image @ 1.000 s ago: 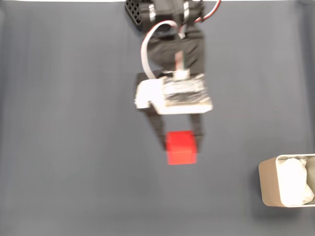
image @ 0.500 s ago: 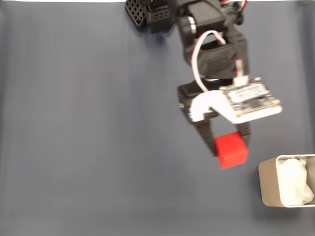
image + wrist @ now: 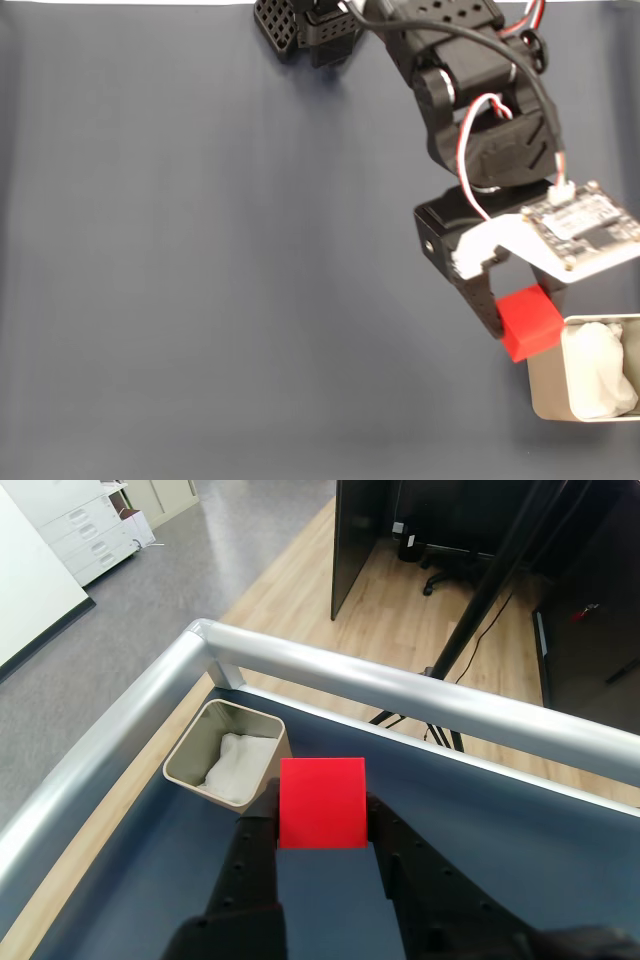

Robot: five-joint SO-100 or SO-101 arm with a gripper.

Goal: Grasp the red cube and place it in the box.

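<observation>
Since half a second ago the black two-finger gripper (image 3: pixel 522 318) has swung further right in the fixed view, carrying the small bright red matte cube (image 3: pixel 528 322) to the left rim of the beige-tan rounded box (image 3: pixel 545 385). The fingers (image 3: pixel 255 830) are clamped on the cube's sides, holding it above the dark blue table (image 3: pixel 180 260). White wrinkled padding (image 3: pixel 238 758) lies inside the box. No writing is legible.

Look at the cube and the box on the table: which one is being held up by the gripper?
The red cube: it is pinched between the black fingers of the gripper. The beige box, with white padding inside, sits untouched on the table.
</observation>
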